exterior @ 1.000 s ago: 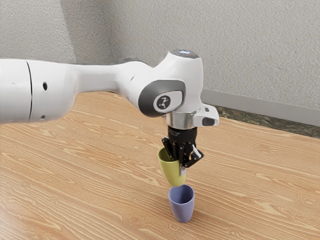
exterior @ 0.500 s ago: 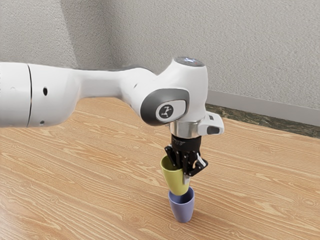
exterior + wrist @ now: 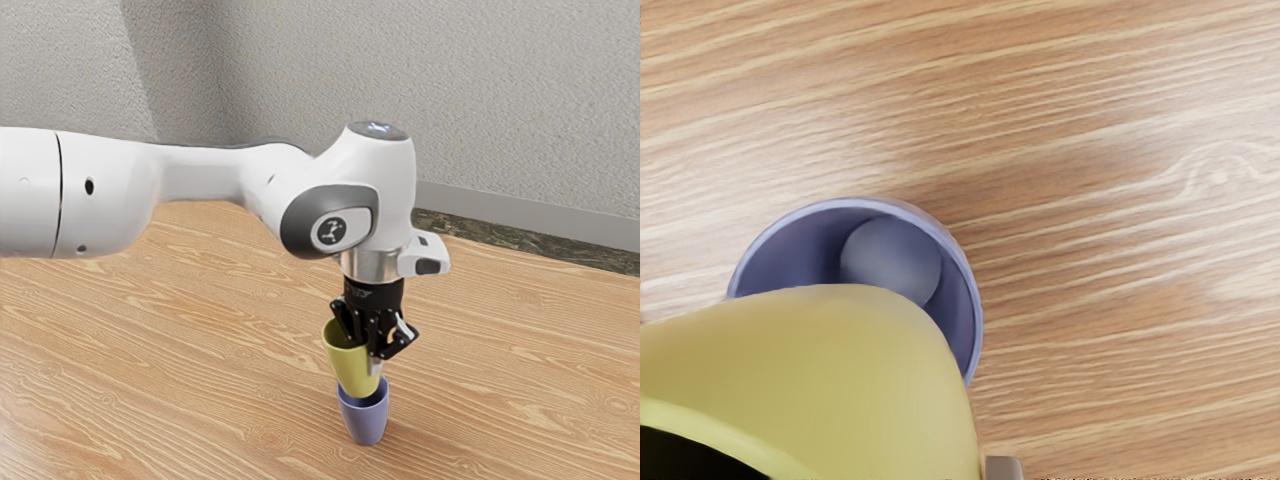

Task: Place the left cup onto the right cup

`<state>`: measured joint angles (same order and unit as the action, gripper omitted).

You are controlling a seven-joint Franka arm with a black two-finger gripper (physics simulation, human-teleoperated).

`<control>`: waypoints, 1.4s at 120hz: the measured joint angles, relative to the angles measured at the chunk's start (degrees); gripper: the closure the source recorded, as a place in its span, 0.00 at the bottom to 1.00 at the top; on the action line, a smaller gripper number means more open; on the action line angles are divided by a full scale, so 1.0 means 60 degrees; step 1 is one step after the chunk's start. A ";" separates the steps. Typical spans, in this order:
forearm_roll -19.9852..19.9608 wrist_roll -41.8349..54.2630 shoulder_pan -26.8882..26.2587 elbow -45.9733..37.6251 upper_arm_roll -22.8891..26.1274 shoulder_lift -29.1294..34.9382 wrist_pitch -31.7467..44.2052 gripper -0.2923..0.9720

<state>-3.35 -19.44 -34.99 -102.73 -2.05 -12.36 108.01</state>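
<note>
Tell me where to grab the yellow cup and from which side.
Pinch the rim wall of the yellow cup from above, one jaw inside and one outside, where the gripper holds it. It tapers downward, mouth up, with its base inside the purple cup.

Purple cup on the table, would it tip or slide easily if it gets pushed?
Probably tippy: the purple cup tapers to a base narrower than its rim on the wooden table. It looks empty, so likely light and easy to slide. The yellow cup, held tilted by the tool, enters it off-centre, so a sideways nudge could topple it.
</note>
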 joint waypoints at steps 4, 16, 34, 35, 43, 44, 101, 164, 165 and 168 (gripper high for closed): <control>-0.0004 -0.0013 0.0002 -0.0010 0.0000 0.0003 0.0004 0.85; -0.0011 -0.0049 0.0011 -0.0021 0.0001 0.0007 0.0027 0.85; -0.0015 -0.0091 0.0016 -0.0070 0.0000 0.0005 0.0134 0.85; -0.0015 -0.0093 0.0016 -0.0071 -0.0001 0.0004 0.0141 0.85; -0.0016 -0.0110 0.0017 -0.0077 0.0004 -0.0008 0.0187 0.85; -0.0016 -0.0112 0.0016 -0.0079 0.0005 -0.0010 0.0193 0.85; -0.0026 -0.0194 0.0016 -0.0379 -0.0002 -0.0080 0.0609 0.85; -0.0019 -0.0253 0.0004 -0.0589 0.0002 -0.0124 0.0968 0.85; -0.0018 -0.0253 0.0004 -0.0589 0.0003 -0.0124 0.0976 0.85; -0.0015 -0.0255 0.0001 -0.0590 -0.0001 -0.0130 0.1000 0.85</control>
<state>-3.43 -20.97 -34.99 -106.27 -2.06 -13.14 114.00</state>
